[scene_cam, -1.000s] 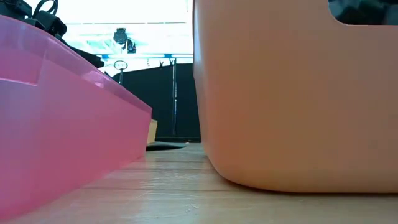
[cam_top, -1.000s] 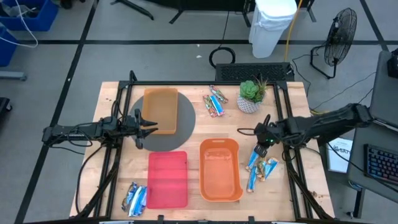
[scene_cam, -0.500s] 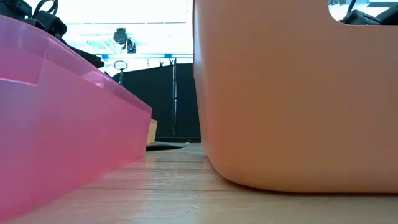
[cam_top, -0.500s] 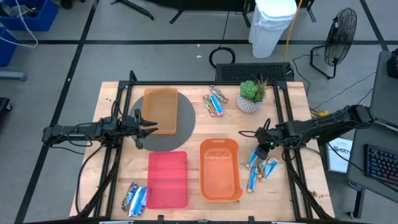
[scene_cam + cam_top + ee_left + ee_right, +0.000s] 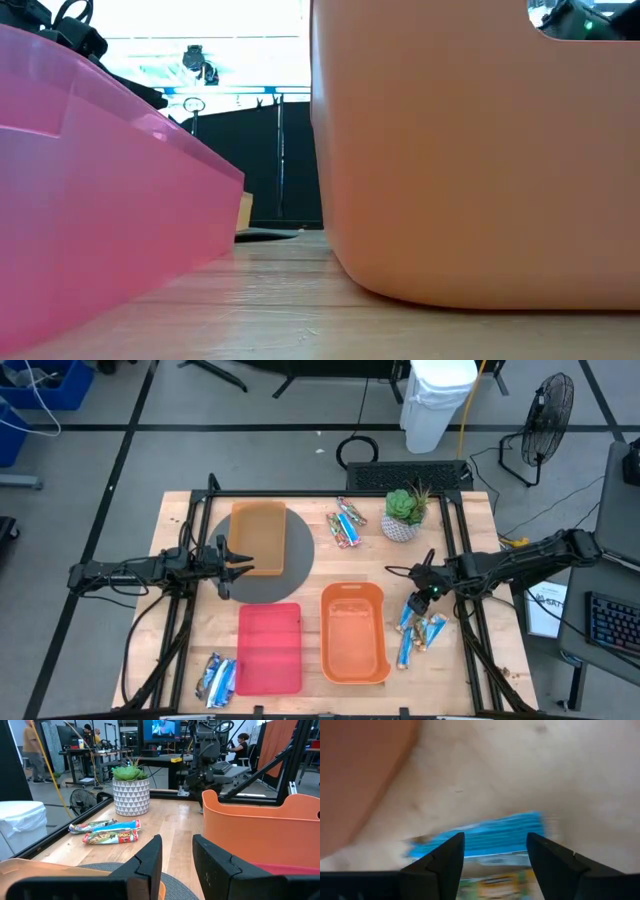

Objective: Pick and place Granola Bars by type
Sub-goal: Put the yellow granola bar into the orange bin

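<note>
Right gripper (image 5: 495, 855) opened since earlier, seemingly over blue bar (image 5: 485, 840).

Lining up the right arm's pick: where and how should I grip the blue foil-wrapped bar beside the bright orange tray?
Probably straight down from above, across the middle of the blue foil-wrapped bar. It lies flat and its narrow width fits between the open fingers of the right gripper.

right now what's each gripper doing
Left gripper: fingers slightly apart, holding nothing.
Right gripper: open, holding nothing, above a blue foil-wrapped granola bar.
</note>
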{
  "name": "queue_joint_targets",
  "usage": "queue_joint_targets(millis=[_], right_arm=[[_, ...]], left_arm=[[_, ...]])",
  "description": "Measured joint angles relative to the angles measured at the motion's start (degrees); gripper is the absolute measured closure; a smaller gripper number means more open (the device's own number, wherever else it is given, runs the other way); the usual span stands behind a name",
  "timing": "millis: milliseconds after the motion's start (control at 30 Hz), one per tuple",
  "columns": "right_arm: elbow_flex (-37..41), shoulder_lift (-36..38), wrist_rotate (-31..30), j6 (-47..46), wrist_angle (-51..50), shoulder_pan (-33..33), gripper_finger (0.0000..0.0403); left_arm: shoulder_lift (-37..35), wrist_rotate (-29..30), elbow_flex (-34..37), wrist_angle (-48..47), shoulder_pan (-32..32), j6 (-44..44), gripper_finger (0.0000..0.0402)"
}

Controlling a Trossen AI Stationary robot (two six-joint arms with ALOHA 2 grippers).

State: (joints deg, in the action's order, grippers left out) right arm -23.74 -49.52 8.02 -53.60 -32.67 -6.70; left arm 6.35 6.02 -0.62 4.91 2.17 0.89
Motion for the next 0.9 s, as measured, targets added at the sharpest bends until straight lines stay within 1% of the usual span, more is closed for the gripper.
queue_joint_targets(millis=[67,133,267,333,400,533,633,733,900], right_arm=[[0.0,0.0,1.5,-0.5,2.4,-0.9,0.0195],[0.0,0.0,2.7,2.2,5.5,-2.1,0.0196],[0.0,0.0,3.3,16.9,13.9,-5.8,0.0209],[0.0,0.0,1.1,25.9,17.1,-8.1,0.0216],[-0.1,0.0,-2.3,34.2,18.0,-10.3,0.0222],[-0.1,-0.9,-9.9,44.5,13.7,-12.6,0.0231],[-0.1,-2.7,-12.1,48.6,10.3,-12.9,0.0237],[-0.1,-4.9,-12.4,50.0,10.1,-12.9,0.0238],[-0.1,-7.4,-8.3,48.9,10.8,-12.9,0.0234]], left_arm=[[0.0,0.0,0.0,0.0,0.0,0.0,0.0289],[0.0,0.0,0.0,0.0,0.0,0.0,0.0289],[0.0,0.0,0.0,0.0,0.0,0.0,0.0289],[0.0,0.0,0.0,0.0,0.0,0.0,0.0289],[0.0,0.0,0.0,0.0,0.0,0.0,0.0289],[0.0,0.0,0.0,0.0,0.0,0.0,0.0289],[0.0,0.0,0.0,0.0,0.0,0.0,0.0289],[0.0,0.0,0.0,0.0,0.0,0.0,0.0289],[0.0,0.0,0.0,0.0,0.0,0.0,0.0289]])
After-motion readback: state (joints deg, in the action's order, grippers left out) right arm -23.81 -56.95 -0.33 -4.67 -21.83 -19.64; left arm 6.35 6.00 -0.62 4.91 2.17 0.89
